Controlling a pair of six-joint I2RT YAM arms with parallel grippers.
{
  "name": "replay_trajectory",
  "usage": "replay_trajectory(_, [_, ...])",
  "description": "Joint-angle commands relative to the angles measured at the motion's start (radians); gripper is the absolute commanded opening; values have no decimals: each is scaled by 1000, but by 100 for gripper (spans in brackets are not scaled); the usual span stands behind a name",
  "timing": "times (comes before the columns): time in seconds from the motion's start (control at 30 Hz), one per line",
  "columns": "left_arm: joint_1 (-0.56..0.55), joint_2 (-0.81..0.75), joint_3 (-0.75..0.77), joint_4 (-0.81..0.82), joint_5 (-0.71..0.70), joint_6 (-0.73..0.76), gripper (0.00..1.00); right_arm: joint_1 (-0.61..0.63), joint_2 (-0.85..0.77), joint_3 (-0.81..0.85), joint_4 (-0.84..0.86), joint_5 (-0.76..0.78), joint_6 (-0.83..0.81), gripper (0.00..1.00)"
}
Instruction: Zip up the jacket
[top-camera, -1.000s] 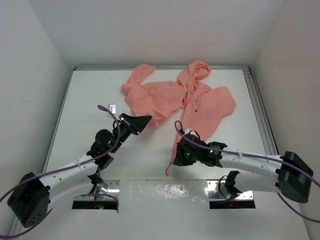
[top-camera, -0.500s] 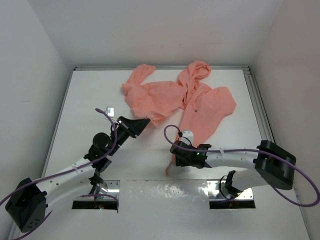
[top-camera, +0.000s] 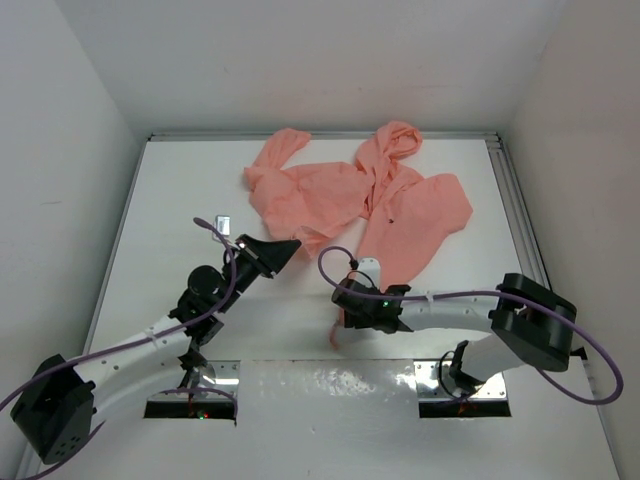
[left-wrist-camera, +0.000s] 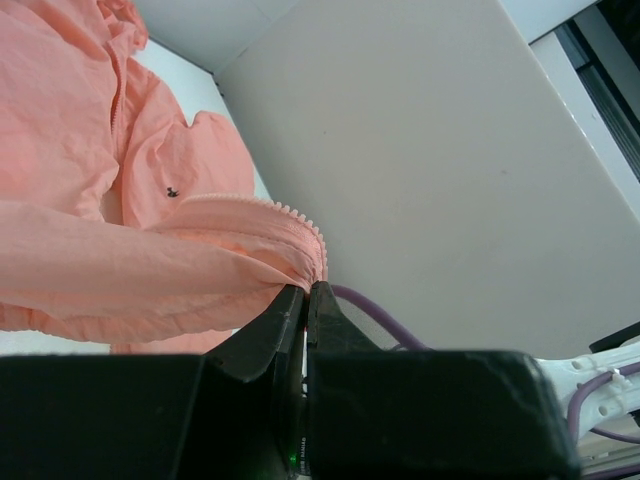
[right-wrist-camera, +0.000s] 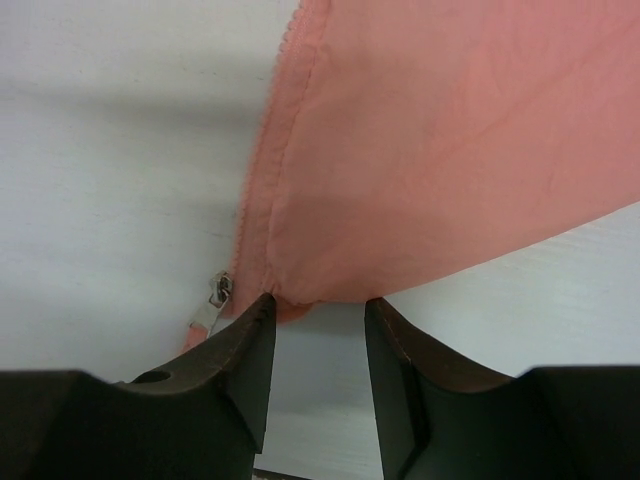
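White table (top-camera: 170, 200) bears the seemingly limp, light jacket (top-camera: 400, 205); left tool (left-wrist-camera: 305, 290) pinches its zipper edge (left-wrist-camera: 295, 225), right tool (right-wrist-camera: 318, 310) gapes beside the slider (right-wrist-camera: 218, 293), the likely next hold.

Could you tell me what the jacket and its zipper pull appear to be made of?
The jacket looks like thin, matte woven fabric, possibly a light synthetic: it wrinkles finely and drapes limp where the left gripper pinches it. The zipper pull looks like metal, since it is small, grey and slightly shiny, though it is too small to be sure.
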Motion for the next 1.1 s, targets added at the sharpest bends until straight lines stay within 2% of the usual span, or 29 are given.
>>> replay_trajectory(0.0, [8, 3, 11, 34, 10, 22, 0, 4, -26, 42, 12, 30, 12, 41])
replay_trajectory(0.2, [8, 8, 14, 26, 10, 27, 0, 4, 12, 48, 10, 21, 15, 46])
replay_trajectory(0.47, [8, 3, 13, 11, 1, 33, 0, 4, 89, 51, 21, 25, 28, 46])
replay_trajectory(0.57, [7, 1, 21, -3, -2, 34, 0, 2, 113, 42, 18, 19, 49, 31])
replay_trajectory(0.6, [7, -2, 21, -12, -4, 38, 0, 2, 112, 31, 30, 9, 58, 20])
replay_trajectory(0.7, [8, -5, 14, -15, -13, 34, 0, 1, 92, 3, 36, 4, 65, 5])
replay_trajectory(0.77, [8, -3, 24, -26, -8, 34, 0, -1, 70, -6, 38, 10, 66, 0])
replay_trajectory(0.9, [8, 7, 14, -9, -5, 22, 0, -7, -9, -15, 44, 30, 46, 0])
replay_trajectory(1.07, [8, 46, 28, 52, 51, -10, 0, -16, -242, -90, 316, 30, -93, 0])
